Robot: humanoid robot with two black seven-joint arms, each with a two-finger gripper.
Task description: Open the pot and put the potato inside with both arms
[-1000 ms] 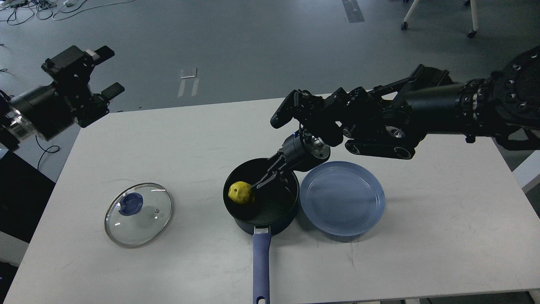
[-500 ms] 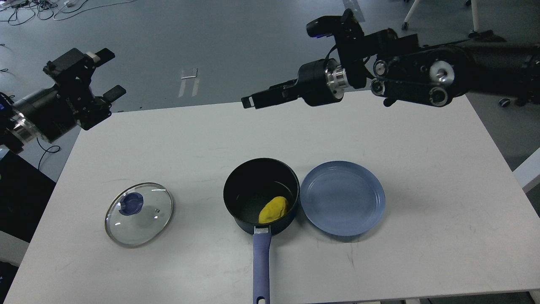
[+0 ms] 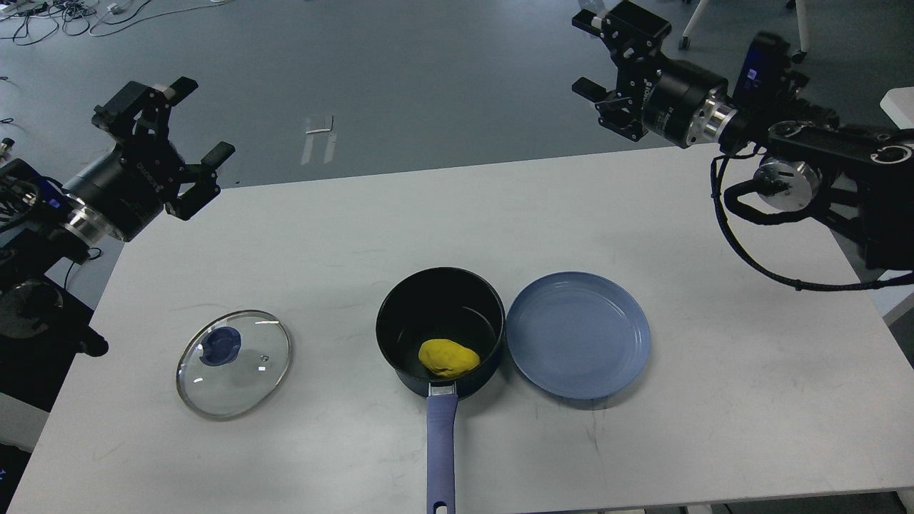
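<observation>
Head view: yellow lumpy potato (image 3: 448, 358) in pot (image 3: 400, 314).

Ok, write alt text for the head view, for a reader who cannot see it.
A yellow potato lies inside an open dark pot on a white table, its glass lid set flat to the left and an empty blue plate touching its right side. The left claw and right claw hang open and empty above the table's far corners.
</observation>
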